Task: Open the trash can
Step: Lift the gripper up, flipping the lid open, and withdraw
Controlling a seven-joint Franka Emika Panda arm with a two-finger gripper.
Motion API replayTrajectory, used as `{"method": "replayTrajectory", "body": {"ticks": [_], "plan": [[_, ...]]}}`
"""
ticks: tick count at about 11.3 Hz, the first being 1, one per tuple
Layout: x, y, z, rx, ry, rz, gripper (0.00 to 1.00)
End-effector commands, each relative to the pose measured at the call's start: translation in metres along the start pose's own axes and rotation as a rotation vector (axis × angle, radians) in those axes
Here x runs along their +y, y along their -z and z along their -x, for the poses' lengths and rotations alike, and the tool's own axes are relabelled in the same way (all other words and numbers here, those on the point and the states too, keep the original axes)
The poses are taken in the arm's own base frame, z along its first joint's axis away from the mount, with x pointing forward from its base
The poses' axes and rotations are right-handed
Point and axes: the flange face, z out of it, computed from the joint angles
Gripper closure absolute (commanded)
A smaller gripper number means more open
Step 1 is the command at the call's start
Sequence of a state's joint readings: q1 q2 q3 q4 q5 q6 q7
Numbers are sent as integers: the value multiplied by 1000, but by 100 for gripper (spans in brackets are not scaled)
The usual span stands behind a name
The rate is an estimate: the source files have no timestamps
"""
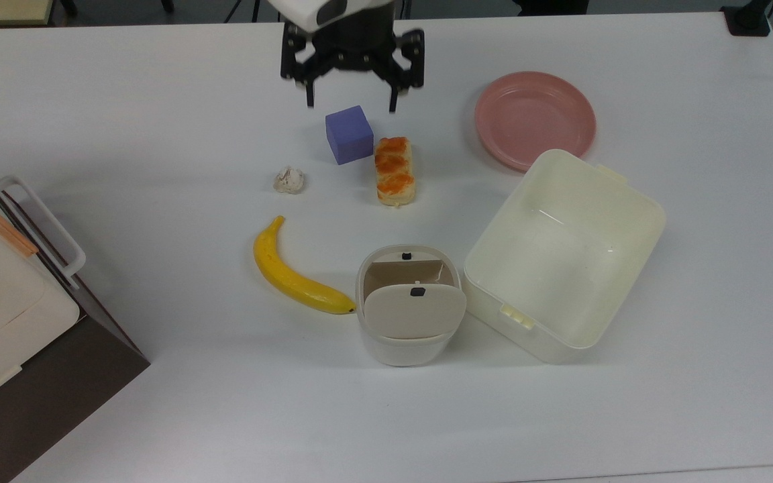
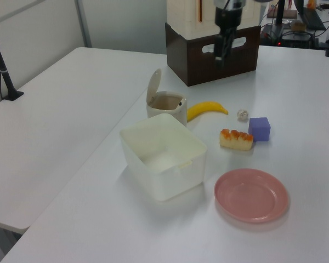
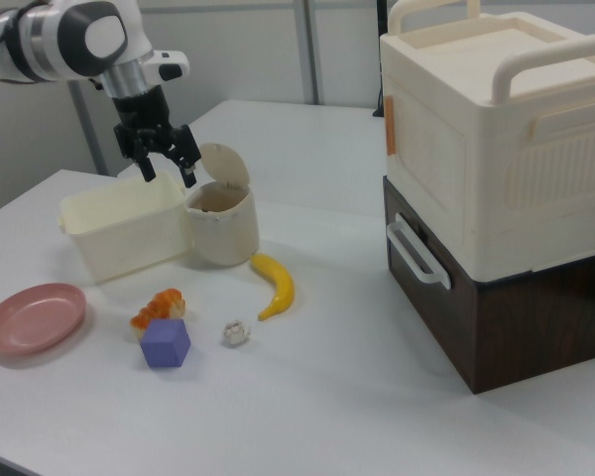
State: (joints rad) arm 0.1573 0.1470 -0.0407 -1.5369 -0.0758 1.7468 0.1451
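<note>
The gripper (image 1: pixel 351 104) hangs open and empty, high over the table (image 1: pixel 125 100), above the purple cube (image 1: pixel 349 135) and well apart from the trash can (image 1: pixel 408 335). The trash can stands between the banana (image 1: pixel 289 272) and the big cream box (image 1: pixel 564 255), and its lid (image 1: pixel 415 310) is swung up on its hinge so the brown inside shows, so the opening looks done with nothing left but to clear away. The can stands upright, mouth to the ceiling; in the top view its longer side runs up-down, the raised lid at the lower edge and the little black button (image 1: pixel 405 255) at the upper rim.
</note>
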Motion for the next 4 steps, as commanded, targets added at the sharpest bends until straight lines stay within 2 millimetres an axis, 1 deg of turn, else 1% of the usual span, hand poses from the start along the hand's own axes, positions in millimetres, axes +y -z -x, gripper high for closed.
{"method": "replayTrajectory", "body": {"ticks": [1,2,4], "plan": [[15,8,30,-78,-1,3,0],[15,13,33,-75,-2,3,0],[16,13,33,-75,1,2,0]]}}
